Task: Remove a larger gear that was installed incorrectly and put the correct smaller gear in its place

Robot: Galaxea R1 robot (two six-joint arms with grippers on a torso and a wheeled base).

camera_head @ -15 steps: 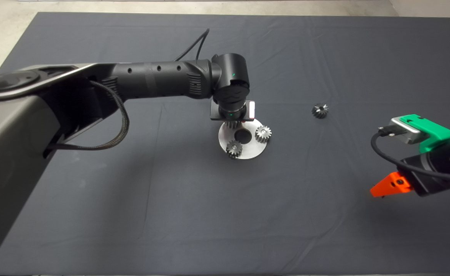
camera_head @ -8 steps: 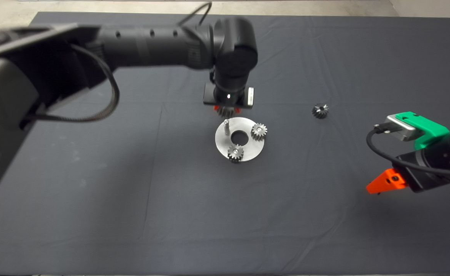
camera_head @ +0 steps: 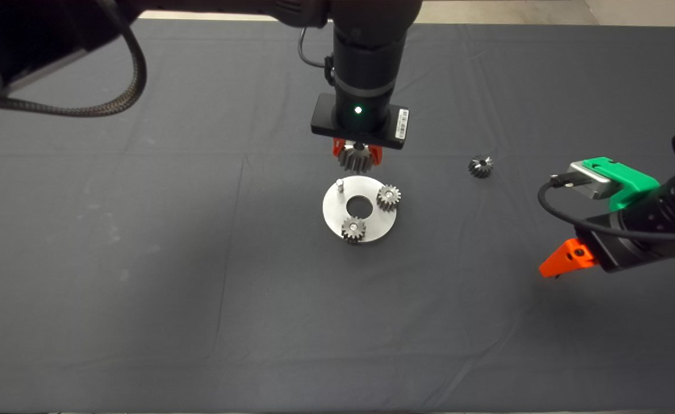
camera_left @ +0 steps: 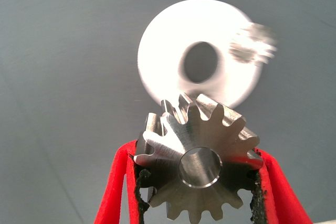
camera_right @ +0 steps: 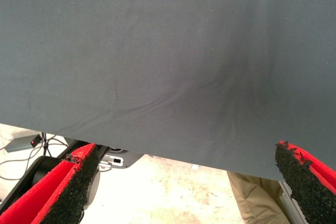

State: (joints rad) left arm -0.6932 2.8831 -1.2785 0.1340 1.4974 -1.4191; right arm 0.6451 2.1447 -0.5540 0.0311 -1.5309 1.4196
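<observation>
My left gripper (camera_head: 357, 153) hangs above the far edge of the round silver plate (camera_head: 366, 231), shut on the larger gear (camera_head: 355, 160). In the left wrist view the larger gear (camera_left: 202, 161) sits clamped between the red fingers (camera_left: 118, 192), with the plate (camera_left: 163, 45) below it. On the plate stand two small gears (camera_head: 388, 197) (camera_head: 353, 228) and a bare pin (camera_head: 340, 185). The smaller gear (camera_head: 480, 167), dark grey, lies alone on the mat to the right of the plate. My right gripper (camera_head: 562, 261) hovers open at the right edge, its fingers (camera_right: 68, 187) wide apart over bare mat.
The dark mat (camera_head: 142, 259) covers the table, with loose folds near the front. Past the mat's edge the right wrist view shows the floor, cables and a person's leg (camera_right: 257, 203). The left arm's cable (camera_head: 84, 106) hangs over the far left.
The left gripper has risen from the plate with the larger gear, leaving the pin bare. The right gripper has drifted slightly left and up.
</observation>
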